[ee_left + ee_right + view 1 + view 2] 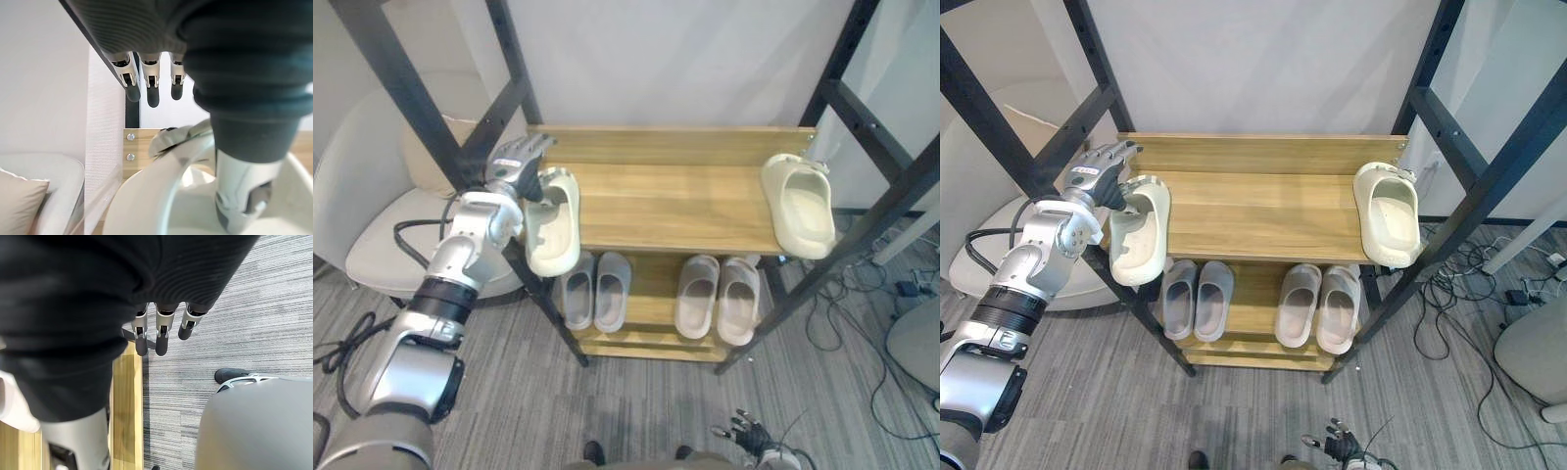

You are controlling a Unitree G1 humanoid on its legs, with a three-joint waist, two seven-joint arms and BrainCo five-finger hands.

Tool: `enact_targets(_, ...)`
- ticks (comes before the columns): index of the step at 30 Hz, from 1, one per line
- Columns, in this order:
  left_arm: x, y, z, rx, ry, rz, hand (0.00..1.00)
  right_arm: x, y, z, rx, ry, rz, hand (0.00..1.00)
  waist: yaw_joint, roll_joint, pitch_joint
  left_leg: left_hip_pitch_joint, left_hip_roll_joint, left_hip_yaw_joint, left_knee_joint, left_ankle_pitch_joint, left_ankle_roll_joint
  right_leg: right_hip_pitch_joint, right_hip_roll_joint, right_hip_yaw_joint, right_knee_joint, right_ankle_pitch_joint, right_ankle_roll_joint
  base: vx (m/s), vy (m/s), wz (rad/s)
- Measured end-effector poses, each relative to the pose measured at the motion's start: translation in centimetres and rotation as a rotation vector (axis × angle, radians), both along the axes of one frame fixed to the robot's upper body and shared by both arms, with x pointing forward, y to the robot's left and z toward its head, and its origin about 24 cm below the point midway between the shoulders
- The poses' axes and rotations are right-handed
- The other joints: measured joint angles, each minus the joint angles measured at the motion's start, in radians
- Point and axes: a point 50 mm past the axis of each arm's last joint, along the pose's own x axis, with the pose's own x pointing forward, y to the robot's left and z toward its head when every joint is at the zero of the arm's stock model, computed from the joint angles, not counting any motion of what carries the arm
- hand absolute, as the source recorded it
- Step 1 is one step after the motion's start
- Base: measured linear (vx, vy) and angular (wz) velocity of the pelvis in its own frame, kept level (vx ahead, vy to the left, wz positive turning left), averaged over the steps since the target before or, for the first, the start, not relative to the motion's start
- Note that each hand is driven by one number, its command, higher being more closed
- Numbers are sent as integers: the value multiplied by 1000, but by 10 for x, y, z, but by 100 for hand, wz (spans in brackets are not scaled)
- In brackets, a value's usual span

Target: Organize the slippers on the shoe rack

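A cream slipper (553,230) lies at the left end of the wooden rack's top shelf (666,201), its heel hanging over the front edge. My left hand (514,164) is on its outer side, fingers (152,93) straight and spread toward the back, the thumb (244,196) reaching down against the slipper's upper (161,196). The matching cream slipper (800,206) lies at the shelf's right end, also overhanging the front. My right hand (749,436) hangs low over the carpet, its fingers (161,340) straight and empty.
The lower shelf carries a grey pair (595,291) and a beige pair (718,297), toes inward. Black slanted frame bars (499,113) flank the rack on both sides. A white chair (382,225) stands to the left; cables (891,284) lie on the floor at right.
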Motion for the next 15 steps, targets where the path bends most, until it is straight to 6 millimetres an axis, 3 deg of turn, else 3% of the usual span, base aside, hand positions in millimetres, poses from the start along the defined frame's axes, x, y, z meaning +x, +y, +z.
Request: enact_targets(15,0,7,3,0,-7,33,100,1,-1,2,8,-25,-40,0,1,3,4,-16,11,23,0,4,-4,-31,9,25,-1,6,-7,-15,3,-4)
